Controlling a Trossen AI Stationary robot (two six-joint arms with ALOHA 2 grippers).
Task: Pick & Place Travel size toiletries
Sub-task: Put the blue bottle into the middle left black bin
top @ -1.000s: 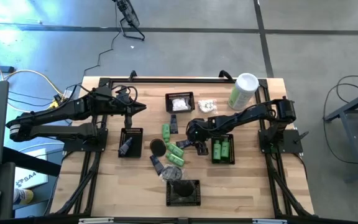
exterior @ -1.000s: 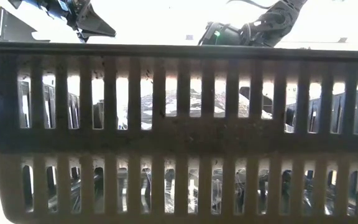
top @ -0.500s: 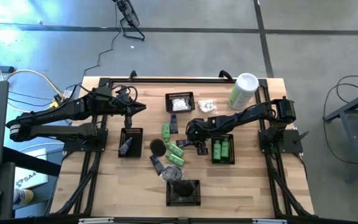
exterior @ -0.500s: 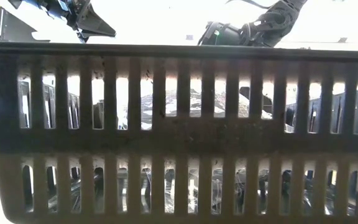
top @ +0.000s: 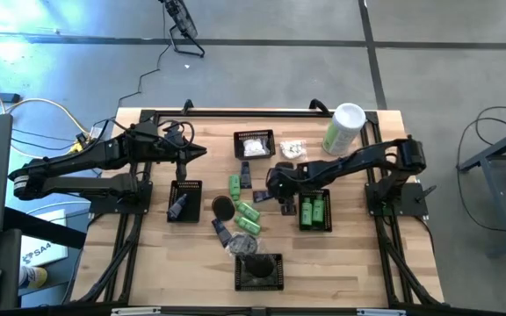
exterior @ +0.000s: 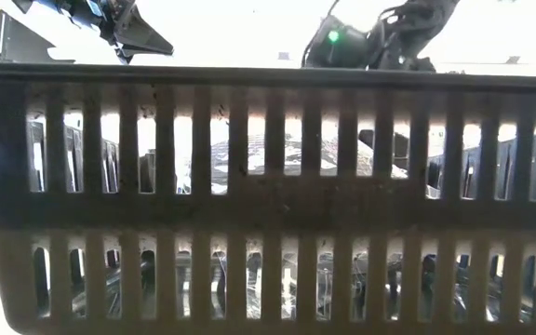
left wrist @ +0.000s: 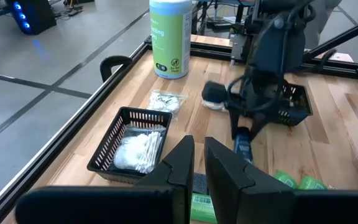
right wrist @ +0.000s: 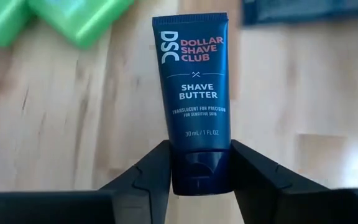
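Note:
My right gripper [top: 285, 195] hangs over the table's middle, shut on a small black tube [right wrist: 194, 93] printed "Shave Butter". Green little bottles [top: 245, 209], a dark round piece [top: 223, 206] and more black tubes [top: 220, 230] lie on the wood to its left. White packets [top: 290, 149] lie by the far basket [top: 255, 145], which holds more white packets. Two green bottles lie in the right basket [top: 314, 211]. My left gripper [top: 197, 151] waits shut above the table's left side. My right gripper pinches the black tube by its cap end [right wrist: 199, 177] between the two fingers [right wrist: 157, 169]. The fingers come from above, pointing down. The tube sticks out from them [left wrist: 242, 144], crimped end outward, over the wood.
A tall pale-green canister [top: 343, 129] stands at the far right corner. A black basket [top: 185, 200] on the left holds a black tube. Another basket [top: 259, 270] sits at the near edge, and its slatted wall [exterior: 268, 186] fills the low view. Bare wood lies near left and right.
My right gripper has closed, risen a little, and shifted slightly toward the table's right, carrying the black tube up with it. The left arm has kept still.

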